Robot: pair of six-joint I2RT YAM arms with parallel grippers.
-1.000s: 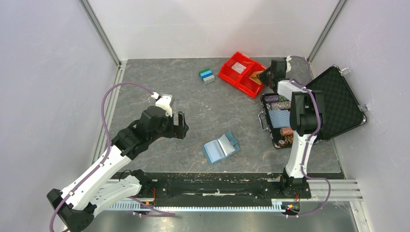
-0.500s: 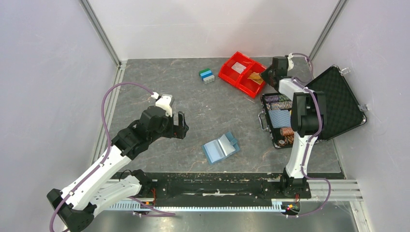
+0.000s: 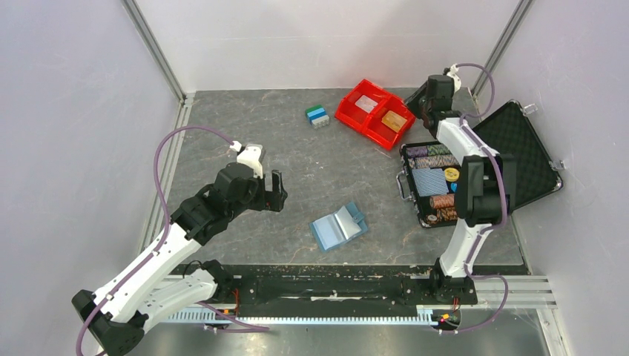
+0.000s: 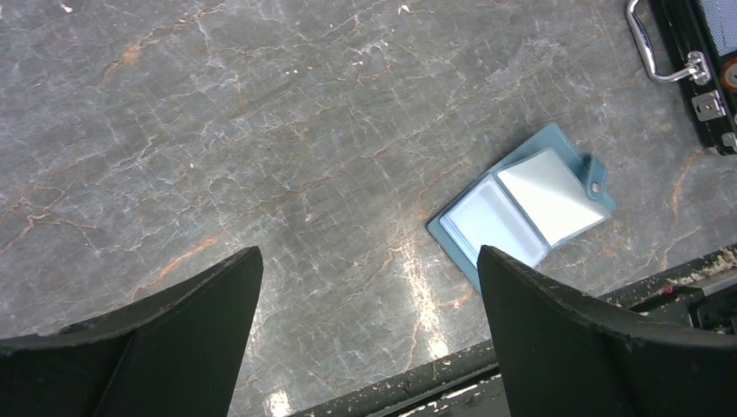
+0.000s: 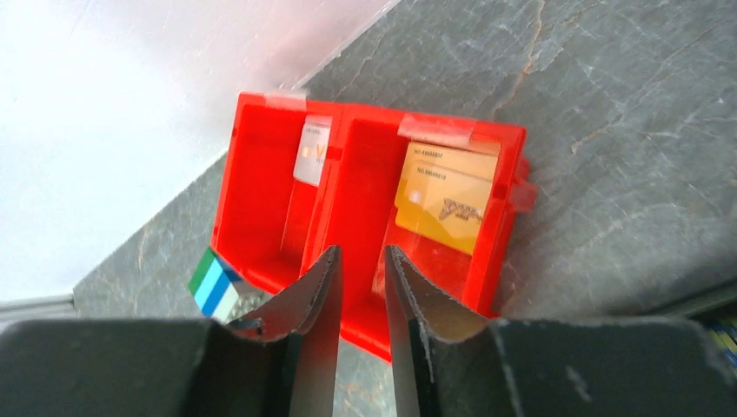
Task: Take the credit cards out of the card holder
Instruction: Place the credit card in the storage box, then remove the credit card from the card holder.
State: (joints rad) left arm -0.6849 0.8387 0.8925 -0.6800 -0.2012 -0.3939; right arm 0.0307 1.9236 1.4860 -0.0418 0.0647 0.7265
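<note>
The light-blue card holder (image 3: 338, 226) lies spread open on the table, and the left wrist view shows its pale panels (image 4: 521, 208). The orange credit card (image 3: 394, 120) (image 5: 445, 195) lies flat in the right compartment of the red bin (image 3: 340, 113). The whitish one (image 3: 365, 104) (image 5: 310, 152) lies in the left compartment. My right gripper (image 3: 421, 99) (image 5: 361, 252) hovers beside and above the bin, jaws narrowly apart with nothing between them. My left gripper (image 3: 278, 191) (image 4: 369, 256) hangs wide open left of the holder, touching nothing.
An open black case (image 3: 519, 156) with poker chips and a blue patterned deck (image 3: 432, 180) stands at the right, its handle toward the holder. A small green, blue and white striped block (image 3: 317, 116) (image 5: 213, 285) sits left of the bin (image 5: 348, 191). White walls enclose the table.
My right gripper has parted its jaws, let go of the orange card into the red bin, and drawn back up and to the right. The left arm has not moved.
</note>
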